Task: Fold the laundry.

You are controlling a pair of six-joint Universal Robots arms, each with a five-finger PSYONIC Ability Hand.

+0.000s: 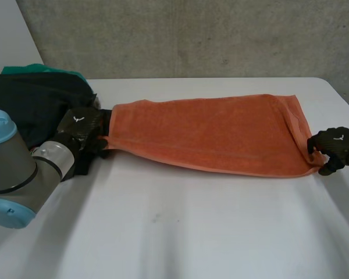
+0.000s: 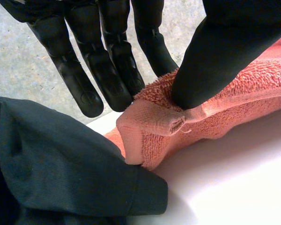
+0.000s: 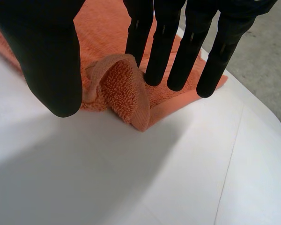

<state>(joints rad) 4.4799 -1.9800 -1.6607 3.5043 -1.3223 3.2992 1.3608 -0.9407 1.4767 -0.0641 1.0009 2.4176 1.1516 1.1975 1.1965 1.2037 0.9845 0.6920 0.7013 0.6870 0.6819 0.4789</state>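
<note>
Orange towel [image 1: 209, 133] stretched along the white table [image 1: 192, 232], one hand at each short end.
The left hand [image 1: 81, 131] pinches a corner of the near end. In its wrist view the thumb presses down on the hemmed edge, with the straight fingers behind the cloth. The right hand [image 1: 334, 145] grasps a corner of the opposite end, where the terry bunches into a small raised fold between its thumb and fingers. Between the hands the towel lies long, narrow and mostly smooth, with a hem band crossing it just short of the right hand. A dark garment [image 1: 29, 104] lies beside the left hand and laps over the towel's corner. A green cloth [image 1: 41, 71] lies beyond it.
</note>
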